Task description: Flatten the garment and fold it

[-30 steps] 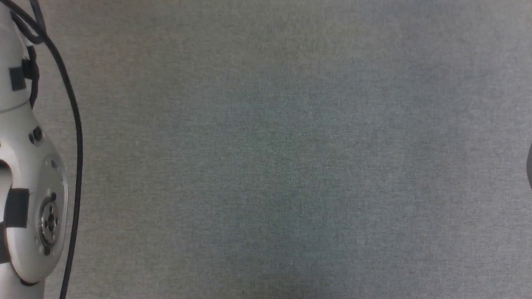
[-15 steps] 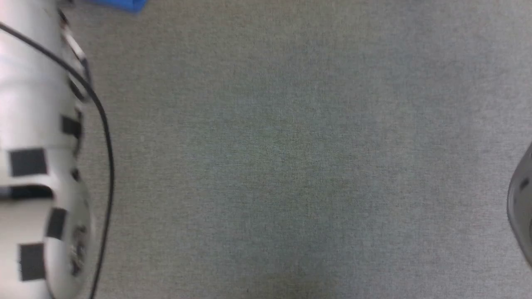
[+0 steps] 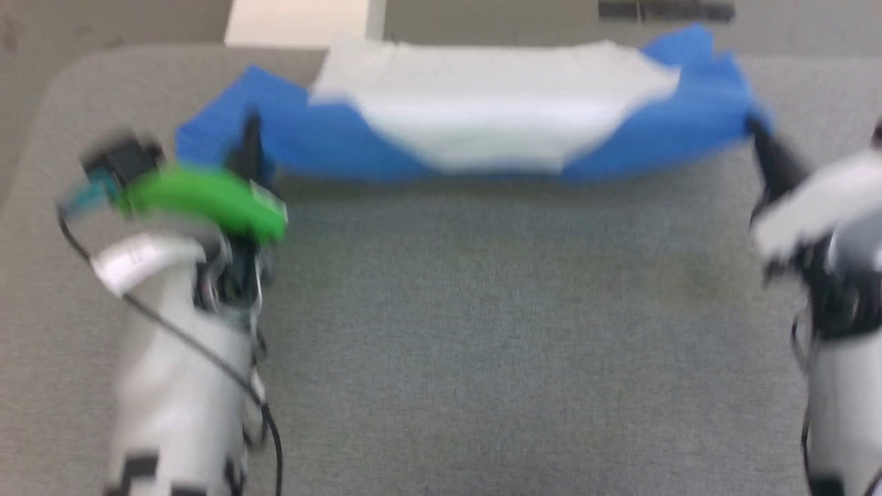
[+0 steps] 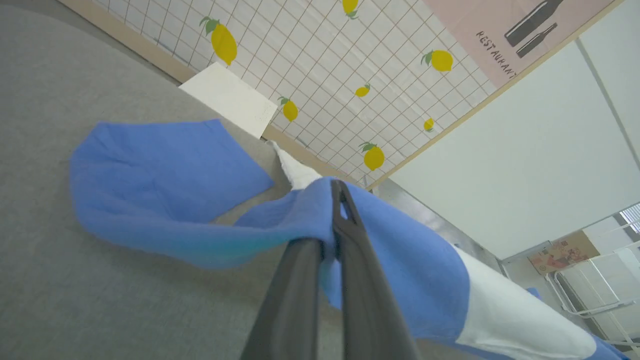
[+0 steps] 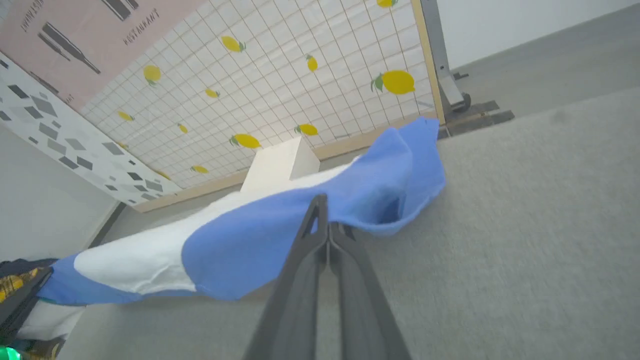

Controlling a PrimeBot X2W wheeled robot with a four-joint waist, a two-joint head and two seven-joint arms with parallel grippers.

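Observation:
The garment (image 3: 482,120), a T-shirt with a white body and bright blue sleeves, hangs stretched between my two grippers above the far part of the grey table (image 3: 482,331). My left gripper (image 3: 249,141) is shut on the blue cloth near the left sleeve. In the left wrist view the left gripper (image 4: 336,200) pinches a blue fold of the garment (image 4: 165,180). My right gripper (image 3: 758,134) is shut on the blue cloth at the right end. The right wrist view has the right gripper (image 5: 322,212) clamped on the blue shoulder of the garment (image 5: 260,240).
A rigid white box (image 3: 296,21) stands beyond the table's far edge, against a lemon-patterned grid wall (image 5: 280,65). A black metal stand foot (image 5: 475,115) lies on the floor at the far right. The head view is blurred.
The head camera has tilted up: earlier it showed bare grey table and a forearm, now the far table edge, both grippers and the stretched garment.

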